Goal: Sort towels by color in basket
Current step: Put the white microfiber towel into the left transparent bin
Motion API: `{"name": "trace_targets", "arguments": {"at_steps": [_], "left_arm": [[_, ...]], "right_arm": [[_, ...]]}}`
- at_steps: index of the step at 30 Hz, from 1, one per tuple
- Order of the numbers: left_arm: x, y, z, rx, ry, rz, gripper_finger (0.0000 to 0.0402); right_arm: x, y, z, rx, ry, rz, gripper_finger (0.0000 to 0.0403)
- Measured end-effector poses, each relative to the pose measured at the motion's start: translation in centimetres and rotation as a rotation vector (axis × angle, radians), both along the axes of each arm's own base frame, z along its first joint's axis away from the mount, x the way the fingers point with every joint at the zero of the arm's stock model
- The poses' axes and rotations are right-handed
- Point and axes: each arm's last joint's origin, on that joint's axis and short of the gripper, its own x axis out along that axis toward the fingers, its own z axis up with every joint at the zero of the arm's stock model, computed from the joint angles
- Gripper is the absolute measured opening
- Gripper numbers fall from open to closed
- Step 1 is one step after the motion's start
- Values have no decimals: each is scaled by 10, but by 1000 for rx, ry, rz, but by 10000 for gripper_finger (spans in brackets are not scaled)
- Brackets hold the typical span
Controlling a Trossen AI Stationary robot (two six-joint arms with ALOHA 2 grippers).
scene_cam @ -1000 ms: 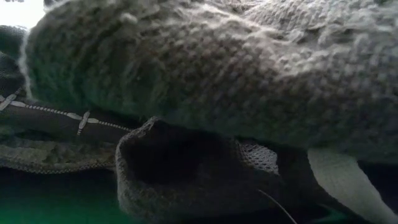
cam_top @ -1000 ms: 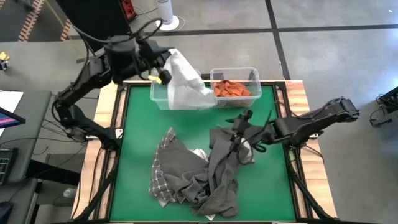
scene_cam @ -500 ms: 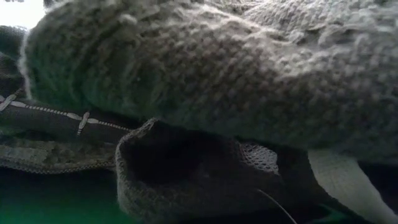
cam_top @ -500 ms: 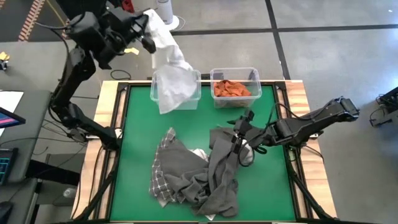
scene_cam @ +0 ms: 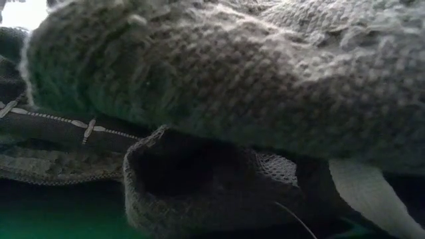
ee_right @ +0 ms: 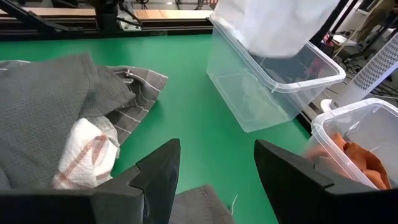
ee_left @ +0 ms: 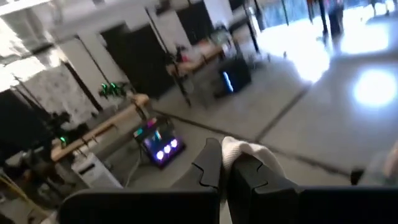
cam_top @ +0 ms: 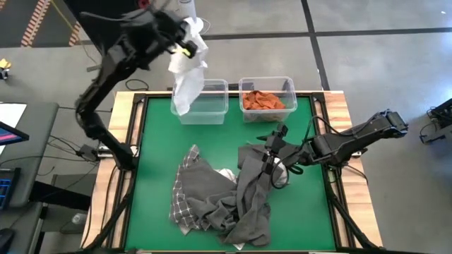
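Towels of dark grey and checked cloth [cam_top: 226,201] lie heaped on the green bench [cam_top: 152,159]. Left pincer [cam_top: 185,37], raised high, is clenched on a soft white towel [cam_top: 187,74] that hangs over the clear plastic bin [cam_top: 212,113]. Beside it, a second clear bin [cam_top: 286,88] holds the orange towel [cam_top: 263,101]. Right pincer [cam_top: 277,156] hovers released over the heap.

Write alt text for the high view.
The left claw, shut on a white towel, holds it hanging over an empty clear bin. Beside it, a second bin holds an orange towel. The open right claw hovers over a pile of grey towels.
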Motion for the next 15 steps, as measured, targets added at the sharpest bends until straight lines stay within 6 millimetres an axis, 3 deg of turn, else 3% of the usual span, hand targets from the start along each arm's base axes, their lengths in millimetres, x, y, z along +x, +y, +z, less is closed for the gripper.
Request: {"name": "trace_targets", "arguments": {"at_steps": [6, 15], "left_arm": [[30, 16, -27, -75, 116, -232, 0], [49, 9, -48, -236, 172, -517, 0]], "right_arm": [[0, 0, -1, -3, 7, 0, 249], [-4, 5, -3, 29, 18, -4, 249]]}}
